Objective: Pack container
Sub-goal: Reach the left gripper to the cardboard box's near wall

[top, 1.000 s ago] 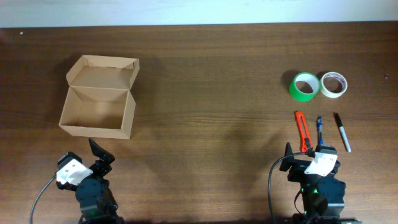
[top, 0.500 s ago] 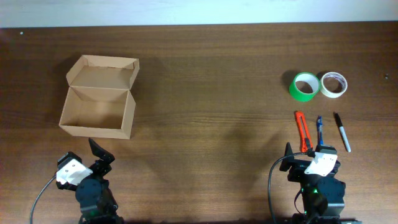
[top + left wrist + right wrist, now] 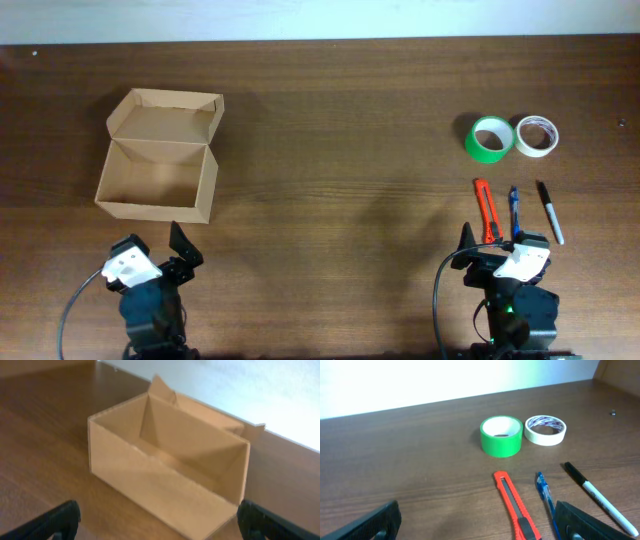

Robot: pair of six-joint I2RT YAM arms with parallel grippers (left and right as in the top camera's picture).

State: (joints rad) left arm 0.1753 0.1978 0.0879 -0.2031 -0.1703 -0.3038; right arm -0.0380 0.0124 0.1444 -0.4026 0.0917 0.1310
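At the far left of the brown wooden worktop sits the container, a plain cardboard box. Its hinged lid is folded back on the far side, and the inside is open to view with nothing in it. In the left wrist view the box stands square on the wood, its long front wall facing the camera and the lid's small side tabs sticking up behind.

Just near of the box, in front of its middle, is the left claw. Its jaws are spread wide and hold nothing, and it touches neither the box nor any other thing. The two dark fingertips show only at the bottom corners of the wrist picture, with the box between and beyond them.

On the right half of the worktop, well apart from the box, five things lie in a loose group. Farthest away are a green tape roll and, touching or just beside it on the right, a white tape roll, both flat on their sides. Nearer lie an orange utility knife, a blue pen and a black-capped marker, side by side, running near to far.

At the near right is the right claw, also fully spread and gripping nothing, just near of the knife and pen.
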